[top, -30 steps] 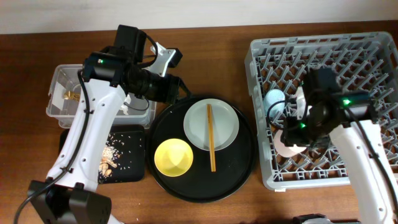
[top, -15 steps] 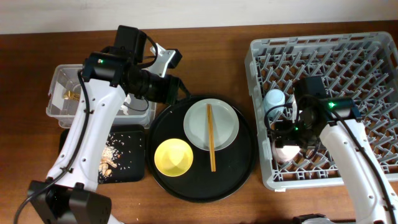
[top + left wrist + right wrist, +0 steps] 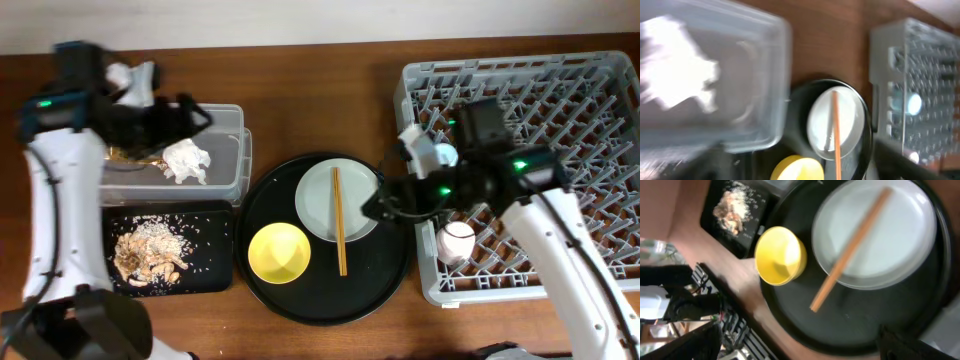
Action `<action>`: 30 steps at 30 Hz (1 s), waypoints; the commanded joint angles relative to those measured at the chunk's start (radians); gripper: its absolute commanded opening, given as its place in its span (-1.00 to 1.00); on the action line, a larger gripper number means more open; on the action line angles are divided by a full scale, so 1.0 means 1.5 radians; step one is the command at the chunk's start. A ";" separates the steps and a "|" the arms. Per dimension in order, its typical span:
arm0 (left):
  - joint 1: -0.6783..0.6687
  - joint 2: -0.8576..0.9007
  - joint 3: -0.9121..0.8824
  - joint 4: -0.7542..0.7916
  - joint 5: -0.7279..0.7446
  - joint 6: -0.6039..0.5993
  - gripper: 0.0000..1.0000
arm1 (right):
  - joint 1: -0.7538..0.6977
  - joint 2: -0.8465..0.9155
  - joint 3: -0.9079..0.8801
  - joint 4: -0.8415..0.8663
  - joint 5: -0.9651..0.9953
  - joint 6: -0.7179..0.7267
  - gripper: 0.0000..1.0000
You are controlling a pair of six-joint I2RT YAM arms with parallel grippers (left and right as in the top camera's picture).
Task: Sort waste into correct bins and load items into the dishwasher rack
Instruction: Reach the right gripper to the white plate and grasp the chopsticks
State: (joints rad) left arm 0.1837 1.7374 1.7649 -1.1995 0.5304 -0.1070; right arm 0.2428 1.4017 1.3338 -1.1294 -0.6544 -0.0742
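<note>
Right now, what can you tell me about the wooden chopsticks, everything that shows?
The brown wooden chopsticks lie flat as a tight pair and read almost as one slim, straight stick. They run across the middle of the pale grey-green plate. Their lower end in the overhead view passes the plate's rim and reaches out over the round black tray; whether that tip touches the tray is unclear. The yellow bowl sits beside them, apart. Nothing grips them.

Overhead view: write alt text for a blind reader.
A round black tray holds a yellow bowl and a plate with chopsticks on it, the right gripper over the plate's edge. Right of it a dishwasher rack holds a white cup; left, a clear tub holds a tissue.
</note>
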 commanded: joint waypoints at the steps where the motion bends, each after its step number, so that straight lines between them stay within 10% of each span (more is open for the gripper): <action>1: 0.067 -0.001 0.002 -0.009 -0.003 -0.008 0.99 | 0.081 0.040 -0.006 0.060 0.100 0.099 0.98; 5: 0.096 -0.001 0.002 -0.009 -0.003 -0.008 0.99 | 0.154 0.111 -0.006 0.127 0.277 0.207 0.70; 10: 0.098 -0.001 0.002 -0.009 -0.003 -0.008 0.99 | 0.184 0.244 -0.006 0.197 0.305 0.218 -0.79; 30: 0.098 -0.001 0.002 -0.009 -0.003 -0.008 0.99 | 0.219 0.345 -0.015 0.223 0.400 0.301 -0.59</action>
State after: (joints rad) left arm 0.3241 1.7374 1.7649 -1.2125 0.5228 -0.1143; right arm 0.5621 1.9030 1.3247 -0.7856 -0.1566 0.3416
